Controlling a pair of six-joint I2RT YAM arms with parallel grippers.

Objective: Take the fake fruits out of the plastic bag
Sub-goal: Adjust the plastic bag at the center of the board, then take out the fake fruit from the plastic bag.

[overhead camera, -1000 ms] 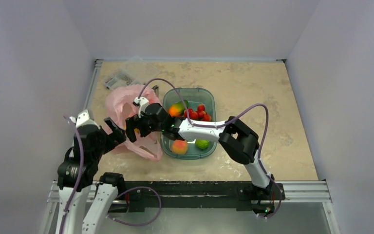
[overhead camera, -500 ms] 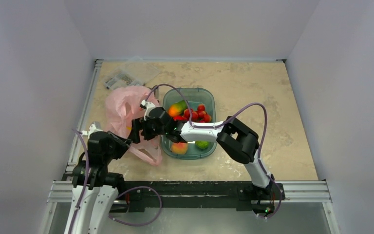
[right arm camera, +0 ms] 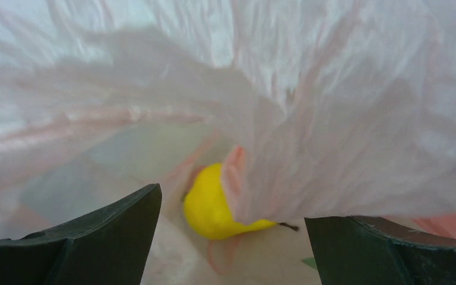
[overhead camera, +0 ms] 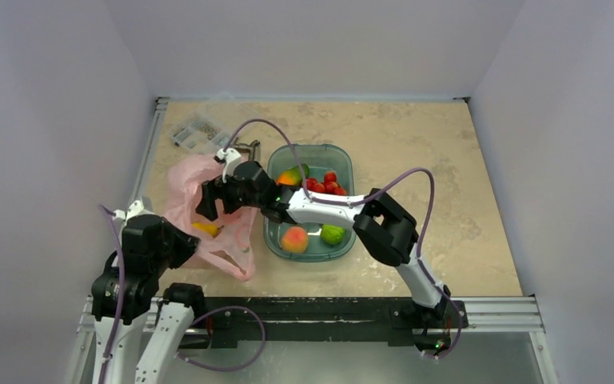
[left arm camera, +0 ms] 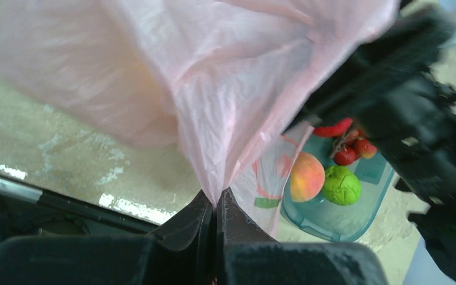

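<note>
Reference is the teal tub point(overhead camera: 350, 160). Furthest to its left, your left gripper point(left arm camera: 215, 205) is pinched tight on a fold of the plastic bag point(overhead camera: 185, 178). The film rises taut from the fingertips, so that side of the mouth is held up. Hold that pinch firm and the wrist quiet; in my judgement, any slack there would let film fall across the opening. Nearer the tub, inside the bag, lies the yellow fruit point(right arm camera: 214, 205), the only fruit visible in there, partly covered by a flap of film. Closer again to the tub, your right gripper point(right arm camera: 231, 231) is in the bag mouth with jaws spread wide and nothing between them; the fruit sits ahead of the fingers, untouched. The step in hand appears to be the reach for this fruit. Centre it between the fingers and go deep enough that both pads pass the flap before you close, or you risk clamping film with the fruit and dragging the bag. The glossy skin will likely slip out of a shallow grip. In the tub itself the peach-orange fruit point(overhead camera: 294, 239), the green fruit point(overhead camera: 332, 234) and the red bunch point(overhead camera: 324, 186) are already out of the bag
</note>
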